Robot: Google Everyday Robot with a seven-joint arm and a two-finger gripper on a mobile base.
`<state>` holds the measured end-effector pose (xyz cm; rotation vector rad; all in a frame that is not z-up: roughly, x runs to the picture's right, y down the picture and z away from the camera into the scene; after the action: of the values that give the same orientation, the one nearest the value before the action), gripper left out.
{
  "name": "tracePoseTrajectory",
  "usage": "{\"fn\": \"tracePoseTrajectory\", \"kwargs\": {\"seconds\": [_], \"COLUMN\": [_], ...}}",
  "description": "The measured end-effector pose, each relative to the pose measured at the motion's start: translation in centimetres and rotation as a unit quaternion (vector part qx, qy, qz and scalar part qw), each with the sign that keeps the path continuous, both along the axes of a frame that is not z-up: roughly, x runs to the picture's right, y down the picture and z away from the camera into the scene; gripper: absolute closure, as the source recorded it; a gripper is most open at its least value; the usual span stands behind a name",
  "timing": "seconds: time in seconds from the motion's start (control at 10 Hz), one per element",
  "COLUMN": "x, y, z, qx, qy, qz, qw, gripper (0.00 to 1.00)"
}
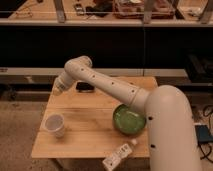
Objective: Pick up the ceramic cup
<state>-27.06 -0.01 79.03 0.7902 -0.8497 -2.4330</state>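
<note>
Not yet grasped: small plain white ceramic cup (55, 125) upright by left edge of pale wooden worktop (95, 112); tool (59, 88) over far-left corner, apart from it, clench or release impossible to tell; approach, grip, lift remaining.

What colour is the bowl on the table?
The bowl is green, in the camera view. The gripper hangs over the table's far edge, beyond the ceramic cup.

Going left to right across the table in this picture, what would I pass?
The ceramic cup, small dark object, green bowl. The hand hangs over the table's back left, too close to the cup's line to rank.
</note>
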Motion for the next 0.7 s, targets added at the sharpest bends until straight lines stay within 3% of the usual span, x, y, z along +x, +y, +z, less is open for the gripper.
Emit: {"fn": "tracePoseTrajectory", "kwargs": {"seconds": [0.1,0.2,0.4,0.5,0.7], "x": [0.4,1.4,3.4,5.1,8.1], "y": [0.1,0.5,1.6,2.3,3.1], "z": [-0.1,-0.3,-0.8,-1.2,-2.0], "qx": [-0.008,-0.029,-0.065,-0.09,-0.123], "qy": [0.009,0.04,0.098,0.14,0.22], "qz": [-0.007,-0.015,-0.018,-0.008,0.042], "qw": [0.9999,0.9987,0.9929,0.9859,0.9668], "gripper": [0.7,0.75,0.74,0.65,0.47]}}
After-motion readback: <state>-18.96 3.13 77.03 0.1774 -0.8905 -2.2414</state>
